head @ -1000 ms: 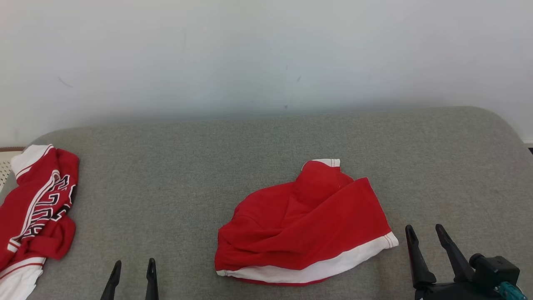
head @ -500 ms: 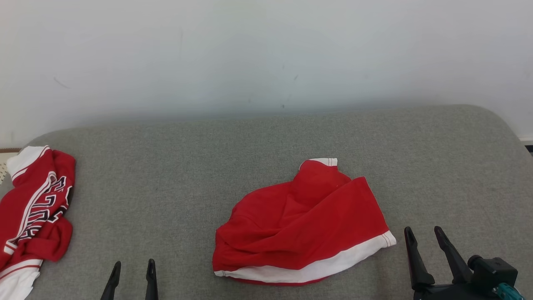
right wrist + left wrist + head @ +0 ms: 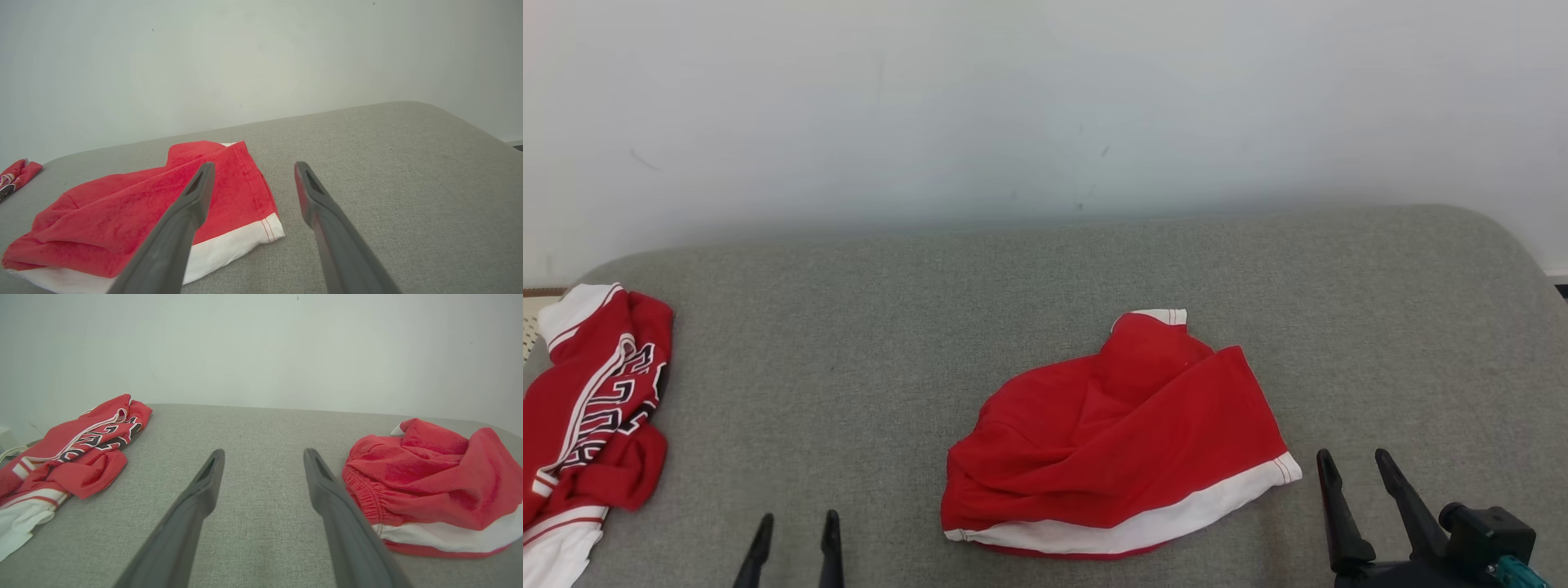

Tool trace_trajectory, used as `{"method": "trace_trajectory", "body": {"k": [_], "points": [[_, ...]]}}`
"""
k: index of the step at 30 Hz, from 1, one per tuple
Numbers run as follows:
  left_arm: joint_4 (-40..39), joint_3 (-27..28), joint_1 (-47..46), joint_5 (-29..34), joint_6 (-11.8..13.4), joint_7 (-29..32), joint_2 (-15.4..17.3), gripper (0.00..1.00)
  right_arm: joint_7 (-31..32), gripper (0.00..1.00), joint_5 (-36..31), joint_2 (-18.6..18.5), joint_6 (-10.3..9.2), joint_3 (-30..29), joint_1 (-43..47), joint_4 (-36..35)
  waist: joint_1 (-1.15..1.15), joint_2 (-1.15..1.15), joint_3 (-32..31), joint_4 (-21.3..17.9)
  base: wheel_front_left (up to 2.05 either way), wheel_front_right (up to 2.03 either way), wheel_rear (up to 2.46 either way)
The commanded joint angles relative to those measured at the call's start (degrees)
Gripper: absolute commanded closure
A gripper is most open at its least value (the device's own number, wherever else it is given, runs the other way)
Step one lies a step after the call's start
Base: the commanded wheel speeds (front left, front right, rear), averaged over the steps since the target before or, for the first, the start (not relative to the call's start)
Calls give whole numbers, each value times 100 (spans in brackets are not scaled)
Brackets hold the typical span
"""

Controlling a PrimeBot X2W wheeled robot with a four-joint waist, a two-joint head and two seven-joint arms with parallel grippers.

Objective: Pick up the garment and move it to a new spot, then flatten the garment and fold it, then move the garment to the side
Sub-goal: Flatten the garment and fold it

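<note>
A rumpled red garment point(image 3: 1119, 437) with a white hem band lies near the middle of the grey cushioned surface point(image 3: 890, 327). The same garment point(image 3: 433, 482) shows at the right of the left wrist view, its elastic waist toward me, and the garment point(image 3: 135, 216) fills the lower left of the right wrist view. My left gripper point(image 3: 796, 524) stands open at the bottom, left of the garment, holding nothing. My right gripper point(image 3: 1356, 463) stands open just right of the hem corner, apart from the cloth. Empty jaws show on the left gripper point(image 3: 261, 457) and the right gripper point(image 3: 251, 169).
A second red-and-white garment point(image 3: 592, 416) with black lettering lies crumpled at the surface's left edge, also the lettered garment point(image 3: 69, 453). A pale wall point(image 3: 1045, 106) rises behind the surface. Bare grey cushion lies between the two garments and to the right.
My left gripper has shifted slightly right and lower in the head view. The view itself moved a little. The garments and right gripper stay in place.
</note>
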Motion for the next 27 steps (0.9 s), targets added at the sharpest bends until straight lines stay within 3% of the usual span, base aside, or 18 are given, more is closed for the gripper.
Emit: {"method": "trace_trajectory", "body": {"k": [1,8,14,27], "points": [[7,-58,106,-76,-98,-16,0,0,52,0,17,1,3,1,56,67,0,0,3,3,0,0,0],[299,-413,102,-26,-452,-16,2,0,157,0,117,-193,3,111,-142,429,0,0,85,28,0,0,0],[858,-794,-192,-155,-743,-16,-8,0,197,0,233,-415,3,372,-524,1246,0,0,202,34,0,0,0],[1549,-1230,-863,-154,-936,-15,-11,0,-77,0,607,-527,3,1205,-1735,2901,0,0,604,-61,0,0,0]]}}
